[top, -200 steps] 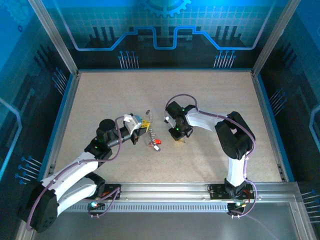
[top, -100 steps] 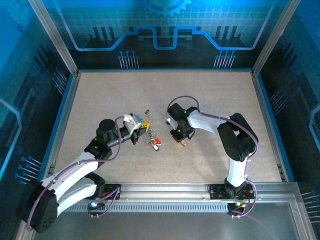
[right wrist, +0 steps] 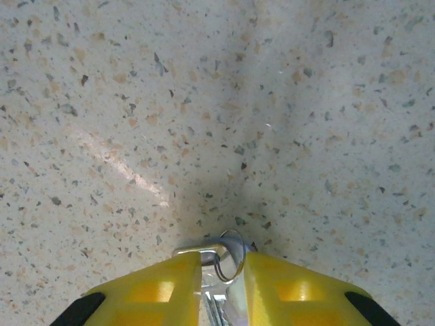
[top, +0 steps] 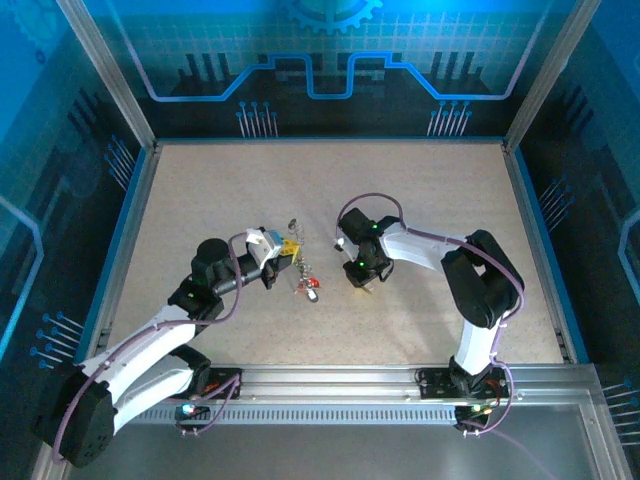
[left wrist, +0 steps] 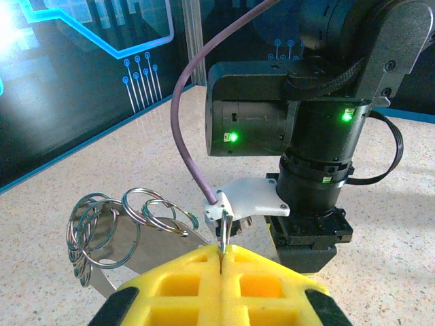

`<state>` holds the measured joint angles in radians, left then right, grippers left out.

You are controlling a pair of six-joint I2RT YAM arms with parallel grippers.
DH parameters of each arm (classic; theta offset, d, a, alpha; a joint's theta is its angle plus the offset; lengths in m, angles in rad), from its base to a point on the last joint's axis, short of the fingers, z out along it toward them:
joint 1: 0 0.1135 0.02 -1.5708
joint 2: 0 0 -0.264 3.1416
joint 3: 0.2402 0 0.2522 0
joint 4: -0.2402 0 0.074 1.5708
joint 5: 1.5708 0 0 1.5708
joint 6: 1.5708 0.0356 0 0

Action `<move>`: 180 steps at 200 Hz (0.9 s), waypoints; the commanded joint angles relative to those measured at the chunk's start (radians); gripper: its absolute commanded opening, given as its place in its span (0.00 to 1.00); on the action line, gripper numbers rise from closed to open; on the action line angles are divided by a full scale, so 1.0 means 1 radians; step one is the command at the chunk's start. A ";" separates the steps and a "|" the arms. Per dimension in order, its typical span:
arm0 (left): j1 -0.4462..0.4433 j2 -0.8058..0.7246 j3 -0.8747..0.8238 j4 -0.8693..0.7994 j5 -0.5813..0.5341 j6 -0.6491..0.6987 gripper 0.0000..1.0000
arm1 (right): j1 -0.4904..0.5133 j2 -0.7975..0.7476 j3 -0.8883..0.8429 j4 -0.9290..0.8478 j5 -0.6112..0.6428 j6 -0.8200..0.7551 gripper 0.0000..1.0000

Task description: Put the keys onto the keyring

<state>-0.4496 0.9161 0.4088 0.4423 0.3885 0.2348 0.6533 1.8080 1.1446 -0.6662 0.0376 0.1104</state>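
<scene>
Keyring (left wrist: 223, 234), a thin wire seen edge-on, is pinched between the closed yellow foam pads of my left tool (left wrist: 223, 255). Shiny split rings (left wrist: 102, 227) bunch just left of it. My right tool (right wrist: 223, 272) sits part open around a small silvery key (right wrist: 207, 252) over the speckled table (right wrist: 204, 102). Red-headed keys (top: 313, 288) sit between both tools

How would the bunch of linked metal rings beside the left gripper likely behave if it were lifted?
The bunch of rings would probably hang floppy and swing, since it is several separate thin loops loosely overlapped. It looks light, being thin wire. Its smooth, shiny metal may slip in the left gripper, now shut on a thin metal loop.
</scene>
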 commanded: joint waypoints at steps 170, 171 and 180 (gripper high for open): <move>-0.004 -0.007 -0.013 0.058 -0.009 -0.018 0.00 | -0.010 0.022 -0.006 -0.004 -0.026 0.031 0.20; -0.004 -0.007 -0.012 0.058 -0.008 -0.017 0.00 | -0.010 0.022 -0.006 -0.004 -0.025 0.031 0.20; -0.004 -0.001 -0.012 0.060 -0.008 -0.017 0.00 | -0.009 0.018 -0.012 0.000 -0.023 0.032 0.21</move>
<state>-0.4496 0.9161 0.4057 0.4461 0.3885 0.2344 0.6533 1.8133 1.1423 -0.6609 0.0193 0.1265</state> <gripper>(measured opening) 0.062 0.201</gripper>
